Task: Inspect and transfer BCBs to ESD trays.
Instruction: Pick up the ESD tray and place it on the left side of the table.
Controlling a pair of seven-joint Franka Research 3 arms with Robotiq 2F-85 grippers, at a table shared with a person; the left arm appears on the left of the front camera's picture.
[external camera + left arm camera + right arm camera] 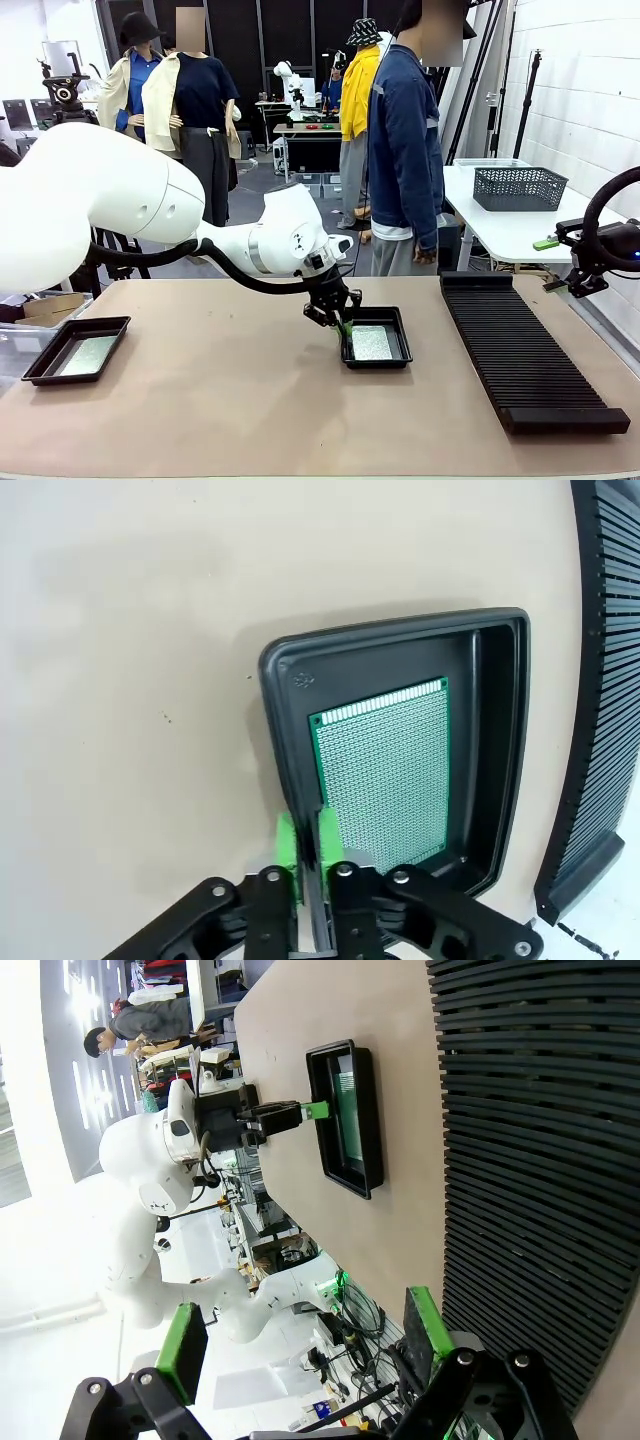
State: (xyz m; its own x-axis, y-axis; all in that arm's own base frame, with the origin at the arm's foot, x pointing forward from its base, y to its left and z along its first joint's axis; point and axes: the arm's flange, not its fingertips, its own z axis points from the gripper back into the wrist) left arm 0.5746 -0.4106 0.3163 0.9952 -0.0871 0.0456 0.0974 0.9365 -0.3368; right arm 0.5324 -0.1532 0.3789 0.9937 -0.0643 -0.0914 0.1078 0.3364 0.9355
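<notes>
An ESD tray [377,314] lies mid-table with a green BCB [372,342] flat on its floor. My left gripper [342,323] reaches down to this tray's left rim. In the left wrist view its green pads [290,842] are pinched on the rim wall of the tray [400,630], right beside the BCB [385,770]. A second ESD tray [40,362] sits at the near left with a pale board [88,353] inside. My right gripper [305,1340] hangs open and holds nothing, off the table's right side [562,272].
A long black ribbed rack [520,350] lies along the right of the table. A person [405,150] stands at the far edge. Behind, a white table carries a dark mesh basket [520,187].
</notes>
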